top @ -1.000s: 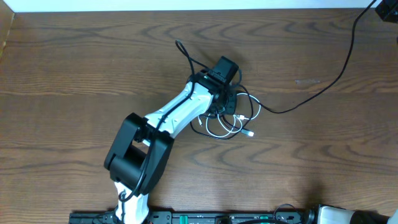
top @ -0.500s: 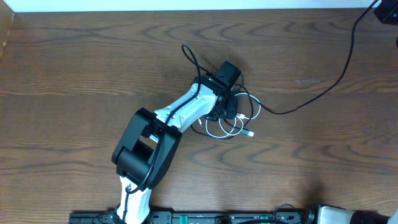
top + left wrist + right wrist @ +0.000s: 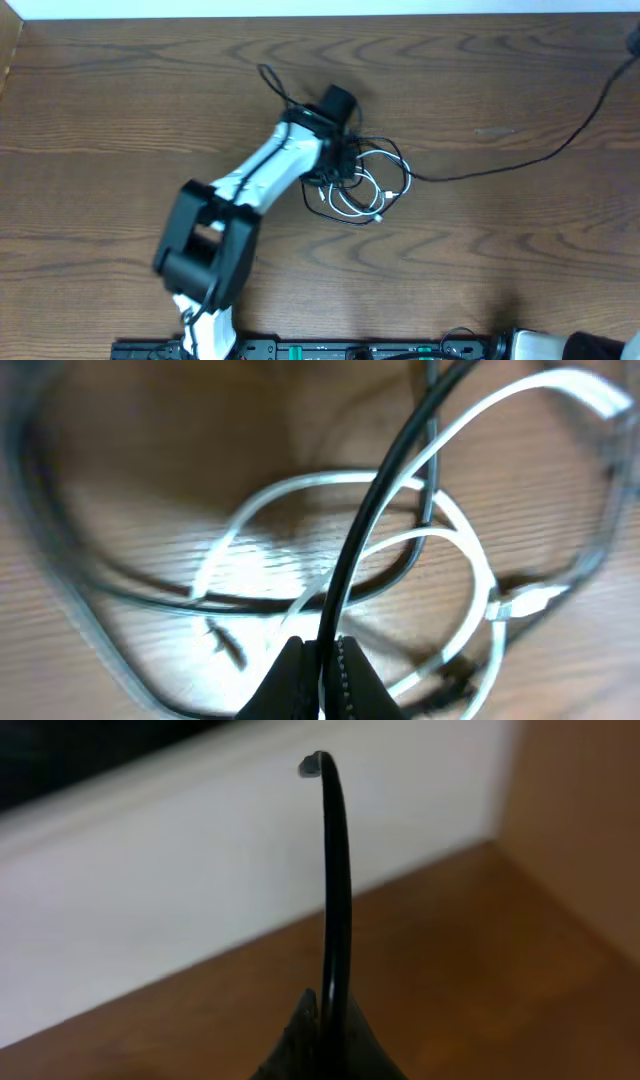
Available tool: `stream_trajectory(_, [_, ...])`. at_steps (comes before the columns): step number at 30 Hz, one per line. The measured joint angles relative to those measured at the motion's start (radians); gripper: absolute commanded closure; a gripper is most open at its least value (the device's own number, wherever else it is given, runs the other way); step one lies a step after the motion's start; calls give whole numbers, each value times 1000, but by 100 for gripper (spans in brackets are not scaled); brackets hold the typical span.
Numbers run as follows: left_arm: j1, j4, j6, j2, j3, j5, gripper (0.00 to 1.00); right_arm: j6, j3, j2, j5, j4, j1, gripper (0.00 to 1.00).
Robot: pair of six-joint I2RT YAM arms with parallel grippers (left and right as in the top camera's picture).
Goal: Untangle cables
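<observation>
Overhead: your left arm (image 3: 268,176) reaches to centre of table (image 3: 120,110). White cable (image 3: 345,213) is coiled there. Black cable (image 3: 500,171) loops through it and trails toward right edge.
Left wrist: your left gripper (image 3: 322,655) is pinched on black cable, white loops beyond.
Right wrist: your right gripper (image 3: 326,1015) is clamped on black cable, its end arching upward.

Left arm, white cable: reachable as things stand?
Probably not yet: the left hand hangs right over the white cable, but it is shut on the black cable crossing it and must let go first.

Even overhead light; blurred, glary wrist views
</observation>
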Motion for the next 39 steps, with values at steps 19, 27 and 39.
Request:
stream_trajectory(19, [19,-7,85,-138,0,375,93,-110,0,245,-347,-426,0,27])
stream_trajectory(27, [19,-64,115,-138,0,327,92,-196,0,362,-407,-576,70,21])
stream_trajectory(39, [18,-151,130,-138,0,31,92,-63,-71,407,-312,-629,183,10])
